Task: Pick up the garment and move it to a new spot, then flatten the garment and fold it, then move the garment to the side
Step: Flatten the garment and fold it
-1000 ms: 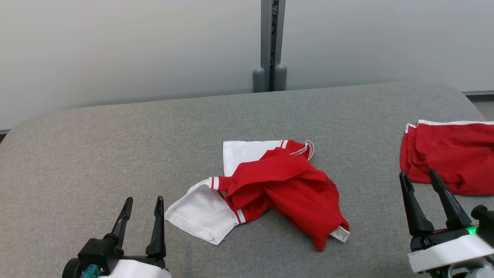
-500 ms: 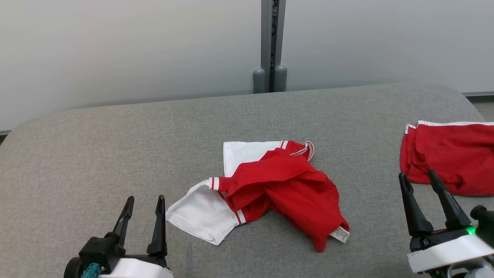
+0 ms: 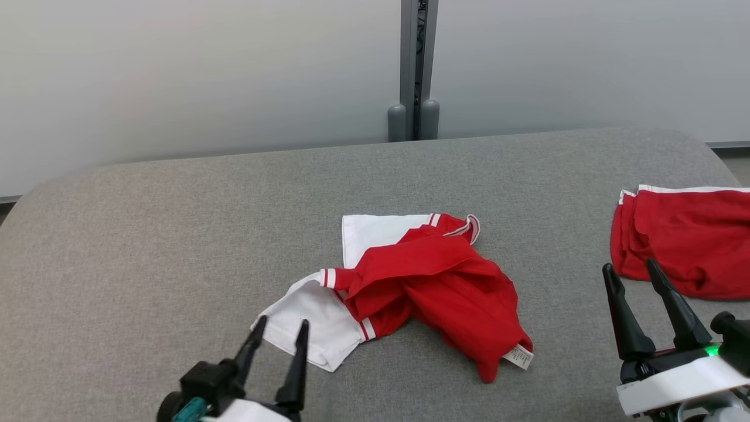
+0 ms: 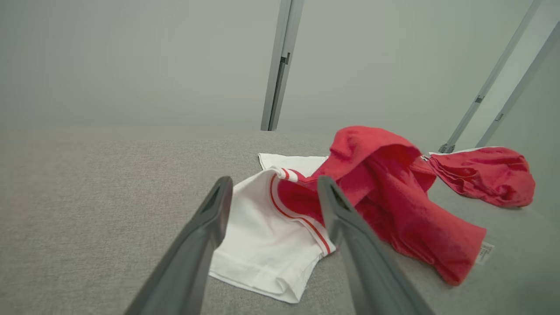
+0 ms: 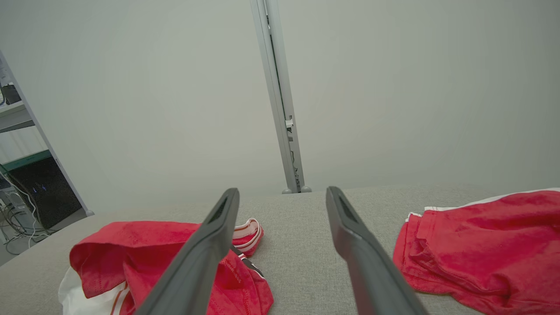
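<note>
**Pick-Up Not Yet Made: Left Gripper Poised at the White Sleeve**

The first step, the pick-up, was judged to be in hand, with nothing yet gripped. The garment, a crumpled red shirt with white sleeves, was seen lying at the centre of the head view on the grey padded table. The left gripper was found low and left of centre, its fingers spread wide and empty. Their tips stood well above the near edge of the white sleeve; the cloth was not touched. In the left wrist view the sleeve was framed between the two fingers. The right gripper was held at the lower right, likewise wide and empty. It was well apart from the garment and just beside a second red garment at the right edge. For the next move, a descent onto the sleeve and a closing on a fold of cloth would probably be called for, so that the garment could be lifted to a new spot.
</note>
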Robot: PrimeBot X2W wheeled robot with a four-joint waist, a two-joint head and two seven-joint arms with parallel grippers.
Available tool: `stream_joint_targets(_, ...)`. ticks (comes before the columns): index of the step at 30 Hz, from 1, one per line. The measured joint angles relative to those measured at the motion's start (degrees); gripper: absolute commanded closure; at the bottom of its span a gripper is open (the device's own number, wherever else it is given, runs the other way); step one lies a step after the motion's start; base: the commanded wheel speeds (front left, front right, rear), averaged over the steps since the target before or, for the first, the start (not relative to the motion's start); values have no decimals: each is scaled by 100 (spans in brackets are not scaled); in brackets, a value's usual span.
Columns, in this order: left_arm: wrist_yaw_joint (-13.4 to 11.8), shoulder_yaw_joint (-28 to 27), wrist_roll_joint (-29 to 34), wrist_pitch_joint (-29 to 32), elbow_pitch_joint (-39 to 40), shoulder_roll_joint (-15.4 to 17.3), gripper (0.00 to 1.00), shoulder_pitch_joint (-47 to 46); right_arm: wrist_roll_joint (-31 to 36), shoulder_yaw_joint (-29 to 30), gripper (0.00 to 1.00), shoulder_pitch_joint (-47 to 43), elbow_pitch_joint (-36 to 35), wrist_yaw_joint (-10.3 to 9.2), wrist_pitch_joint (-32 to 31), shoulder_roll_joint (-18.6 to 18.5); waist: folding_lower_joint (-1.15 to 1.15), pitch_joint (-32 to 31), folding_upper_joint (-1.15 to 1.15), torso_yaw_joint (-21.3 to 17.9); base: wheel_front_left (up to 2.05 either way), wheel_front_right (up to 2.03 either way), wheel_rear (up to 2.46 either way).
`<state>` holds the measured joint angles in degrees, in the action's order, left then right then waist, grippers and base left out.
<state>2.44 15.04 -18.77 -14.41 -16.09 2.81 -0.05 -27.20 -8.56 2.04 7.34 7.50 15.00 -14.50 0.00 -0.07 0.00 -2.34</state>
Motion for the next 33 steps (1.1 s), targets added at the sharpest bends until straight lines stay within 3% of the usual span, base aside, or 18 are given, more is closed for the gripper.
stream_joint_targets(8, 142, 706, -254, 920, -599, -3, 0, -589, -3, -52, 0, 39, 5, 0, -1, 1, 0, 28, 0, -79, 0, 0, 0)
stream_joint_targets(12, -35, 927, -312, 1617, -1033, -3, 0, -1006, -19, -76, 0, 101, 2, 0, -1, -12, 0, 88, 0, -251, 0, 0, 0)
stream_joint_targets(18, -347, 872, -415, 2047, -1143, -3, 0, -1423, -55, -77, 0, 141, 3, 0, 0, -29, 0, 185, 0, -454, 0, 0, 0)
stream_joint_targets(22, -409, 861, -510, 2315, -1085, 1, 3, -1569, -63, -87, 0, 163, 14, 0, 0, -27, 0, 236, 0, -614, 0, 0, 0)
stream_joint_targets(23, -437, 861, -510, 2360, -1038, 3, 10, -1571, -64, -80, 0, 166, 14, 0, -1, -26, 0, 241, 0, -650, 0, 0, 0)
stream_joint_targets(25, -483, 862, -522, 2446, -927, 10, 48, -1571, -64, -54, 0, 166, 15, 0, -1, -26, 0, 246, 0, -708, 0, 0, 0)
stream_joint_targets(26, -500, 868, -524, 2466, -867, 24, 62, -1569, -64, -43, 0, 165, 15, 0, -1, -25, 0, 248, 0, -726, 0, 0, 0)
stream_joint_targets(27, -510, 872, -524, 2504, -810, 49, 98, -1564, -64, -37, 0, 164, 15, 0, -1, -24, 0, 250, 0, -739, 0, 0, 0)
stream_joint_targets(33, -638, 931, -463, 2585, -256, 219, 100, -1308, -62, 29, 0, 144, 16, 0, -1, 13, 0, 262, 0, -680, 0, 0, 0)
